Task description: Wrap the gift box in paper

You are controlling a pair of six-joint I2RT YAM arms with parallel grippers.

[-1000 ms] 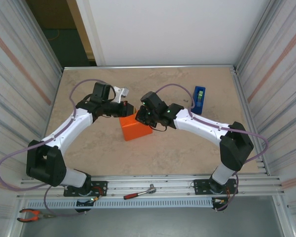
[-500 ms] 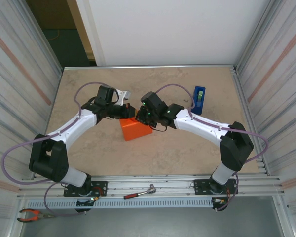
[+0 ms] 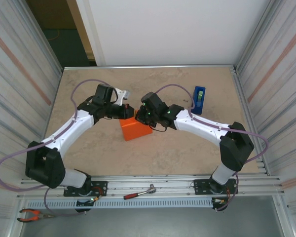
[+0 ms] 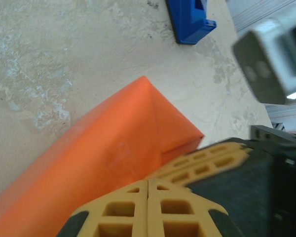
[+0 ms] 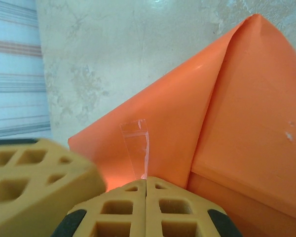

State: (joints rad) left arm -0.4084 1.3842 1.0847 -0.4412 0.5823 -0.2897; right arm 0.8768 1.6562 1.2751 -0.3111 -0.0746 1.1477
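1. The paper sits just left of centre in the top view, on the beige table. It is folded into a blocky orange parcel, and whatever it covers is hidden.
2. The left gripper comes in from the upper left of the parcel and is at its far top edge. In the left wrist view its two yellow fingers meet along one seam with nothing between them, so it is closed and empty.
3. The right gripper comes in from the upper right to the same far edge, just beside the left one. In the right wrist view its jaws are also pressed together and hold nothing.
4. In the right wrist view the closed tips are at the lower end of a clear tape strip stuck on an orange flap. Whether they press on it cannot be told.
5. In the left wrist view a folded corner of the parcel lies just above the fingers, with the other arm's finger beside it at the lower right.
6. A blue tape dispenser stands well apart, right of centre.
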